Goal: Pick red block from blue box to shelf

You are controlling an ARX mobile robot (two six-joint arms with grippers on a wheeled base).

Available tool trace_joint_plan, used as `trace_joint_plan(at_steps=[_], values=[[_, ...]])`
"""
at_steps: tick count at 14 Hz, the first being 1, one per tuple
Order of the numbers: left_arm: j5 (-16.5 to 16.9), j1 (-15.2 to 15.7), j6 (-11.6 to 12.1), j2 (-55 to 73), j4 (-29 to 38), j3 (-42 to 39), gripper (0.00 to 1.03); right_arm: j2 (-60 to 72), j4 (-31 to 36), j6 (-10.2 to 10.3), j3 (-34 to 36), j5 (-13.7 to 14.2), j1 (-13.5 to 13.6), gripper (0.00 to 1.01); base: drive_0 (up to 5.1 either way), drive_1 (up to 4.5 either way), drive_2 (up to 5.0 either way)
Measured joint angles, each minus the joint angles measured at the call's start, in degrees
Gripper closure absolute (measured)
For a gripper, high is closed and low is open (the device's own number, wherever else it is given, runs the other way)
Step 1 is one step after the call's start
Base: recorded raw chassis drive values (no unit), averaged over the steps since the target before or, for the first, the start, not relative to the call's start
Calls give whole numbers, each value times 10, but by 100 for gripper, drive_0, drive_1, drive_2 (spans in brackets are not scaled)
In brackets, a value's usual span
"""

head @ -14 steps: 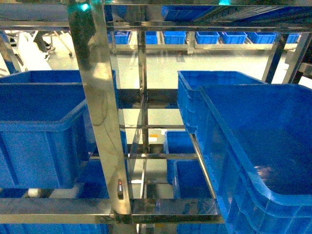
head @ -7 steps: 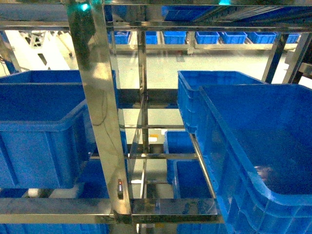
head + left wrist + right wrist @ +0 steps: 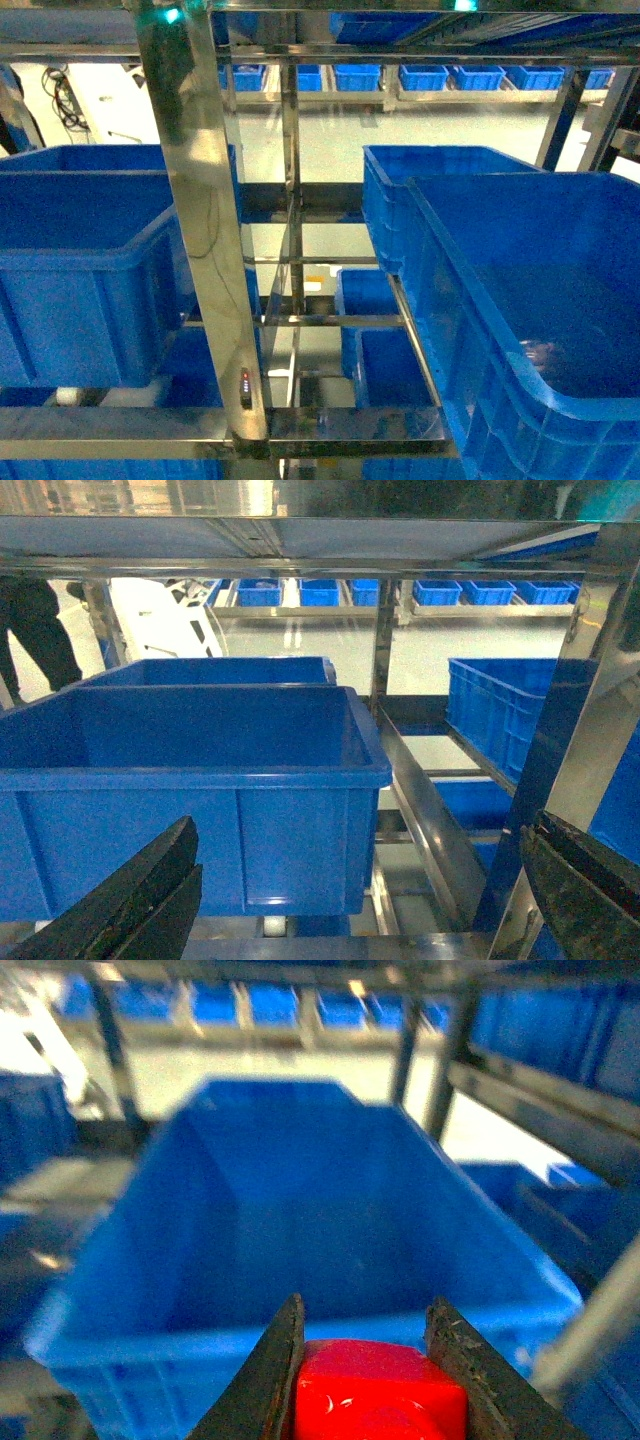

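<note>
In the right wrist view my right gripper (image 3: pixel 366 1307) is shut on the red block (image 3: pixel 378 1390), a glossy red cube pinched between both dark fingers. It hangs in front of and above an open dark blue crate (image 3: pixel 300 1210) on the shelf (image 3: pixel 445 1060). My left gripper (image 3: pixel 360 826) is open, its fingers (image 3: pixel 140 890) spread wide with nothing between them, facing another dark blue crate (image 3: pixel 200 780) on a steel tier. The shelf's shiny posts (image 3: pixel 200 200) fill the head view, where neither gripper shows. The blue box is in view.
Dark blue ribbed crates stand on the rack at left (image 3: pixel 80 270), right (image 3: pixel 540 300) and further back (image 3: pixel 440 180), with lower ones (image 3: pixel 385 350) beneath. More small crates (image 3: pixel 430 76) line a far rack. A person (image 3: pixel 35 630) stands at the far left.
In the head view a person's legs at the top left have moved out of sight; the shelf and crates stand as before.
</note>
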State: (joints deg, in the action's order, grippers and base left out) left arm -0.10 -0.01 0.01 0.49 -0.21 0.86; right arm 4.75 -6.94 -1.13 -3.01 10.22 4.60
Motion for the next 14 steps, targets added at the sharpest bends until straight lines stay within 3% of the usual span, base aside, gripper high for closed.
trace_joint_plan(at_steps=[1,2,3,5,9,11,12,14], values=[[1,0,0,0,0,0,5,62,-9,0,-13,60,17,73,0,0,0],[0,0,0,0,0,0,5,101,19,3,-13,85,9,73,0,0,0],[0,1,0,0,-1,0,5,150,75,6,-12,80,-15,73,0,0,0],[1,0,0,0,0,0,5,265,183,10,-16,30,-53,73,0,0,0],[1,0,0,0,0,0,5,552,421,-4,-77,-41,-95,73,0,0,0],[1,0,0,0,0,0,5,745,502,0,-186,-59,-78,72,0,0,0],[1,0,0,0,0,0,5,840,473,22,-245,-68,-56,55,0,0,0],[1,0,0,0,-1,0,5,830,478,29,-256,-35,1,28,0,0,0]])
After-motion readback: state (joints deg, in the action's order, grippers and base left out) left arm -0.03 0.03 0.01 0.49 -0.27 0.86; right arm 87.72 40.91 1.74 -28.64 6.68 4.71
